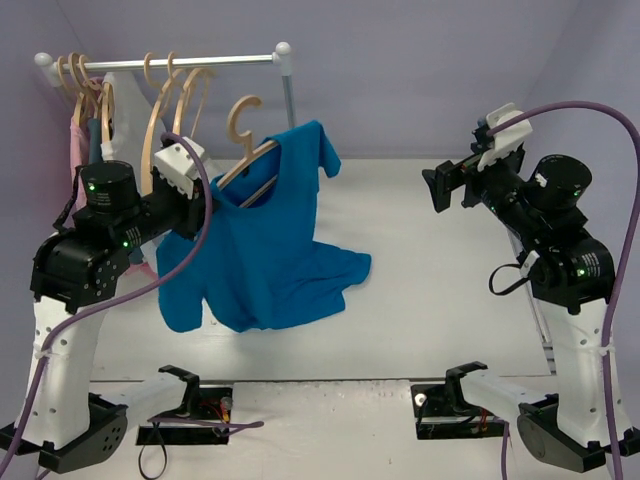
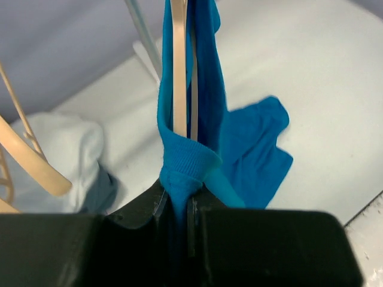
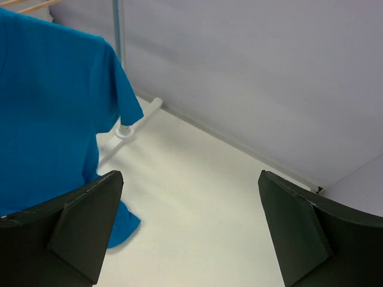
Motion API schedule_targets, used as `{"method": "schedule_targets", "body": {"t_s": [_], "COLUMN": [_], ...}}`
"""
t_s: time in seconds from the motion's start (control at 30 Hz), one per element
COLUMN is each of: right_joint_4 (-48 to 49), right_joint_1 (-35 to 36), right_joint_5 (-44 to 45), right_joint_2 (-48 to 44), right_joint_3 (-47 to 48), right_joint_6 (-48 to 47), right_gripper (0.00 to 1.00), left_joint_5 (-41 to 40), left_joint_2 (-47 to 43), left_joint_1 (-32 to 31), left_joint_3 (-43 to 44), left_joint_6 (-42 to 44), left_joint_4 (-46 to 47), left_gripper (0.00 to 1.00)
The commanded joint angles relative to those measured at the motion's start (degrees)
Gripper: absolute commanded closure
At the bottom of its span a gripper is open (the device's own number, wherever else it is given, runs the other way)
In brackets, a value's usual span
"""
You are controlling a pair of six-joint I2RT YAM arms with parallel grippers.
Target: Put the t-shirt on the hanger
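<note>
Left fingers (image 2: 119, 251) pinch t-shirt (image 1: 265, 240) on hanger (image 1: 245, 125); right fingers (image 3: 84, 233) wide; white table (image 1: 430, 260), lavender walls (image 1: 400, 70).

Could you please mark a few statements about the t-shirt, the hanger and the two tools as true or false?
1. The left tool is shut on the t-shirt. True.
2. The right tool grips a sleeve. False: it is open and holds nothing.
3. The hanger has its hook poking out above the collar. True.
4. That hanger hangs on the rail. False: its hook is below the rail, free of it.
</note>
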Motion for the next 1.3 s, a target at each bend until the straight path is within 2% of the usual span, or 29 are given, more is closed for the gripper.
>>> {"method": "schedule_targets", "body": {"t_s": [0.0,0.17,0.43,0.6,0.8,0.97,1.1,1.27], "right_joint_4": [4.78,4.96,5.39,5.57,5.65,5.65,5.57,5.65], "right_joint_1": [0.03,0.03,-0.04,0.03,0.03,0.03,0.03,0.03], "right_joint_5": [-1.34,-2.22,-3.13,-2.89,-3.53,-2.48,-1.71,-0.99], "right_joint_2": [-1.08,-1.17,-1.70,-3.21,-5.05,-7.22,-8.17,-8.90], "right_joint_3": [-1.42,-3.02,-4.68,-5.33,-6.98,-8.75,-9.83,-12.10], "right_joint_6": [0.86,1.48,1.83,1.74,2.88,2.85,2.69,3.27], "right_gripper": [0.06,0.05,0.04,0.02,0.02,0.01,0.01,0.00], "left_joint_5": [-7.45,-19.08,-25.23,-24.54,-24.85,-21.79,-20.01,-18.36], "left_joint_2": [-3.14,-1.18,8.46,17.43,26.37,32.58,33.77,33.60], "left_joint_1": [0.24,0.24,0.94,3.44,5.43,5.52,5.44,5.43], "left_joint_3": [-2.11,-3.02,3.91,14.38,24.19,30.22,28.83,22.74], "left_joint_6": [-4.31,-6.45,-6.45,-9.01,-9.79,-9.65,-10.50,-11.42], "left_joint_4": [4.72,4.90,8.48,10.91,12.45,12.34,12.53,13.24], "left_gripper": [1.00,1.00,1.00,1.00,1.00,1.00,1.00,1.00]}}
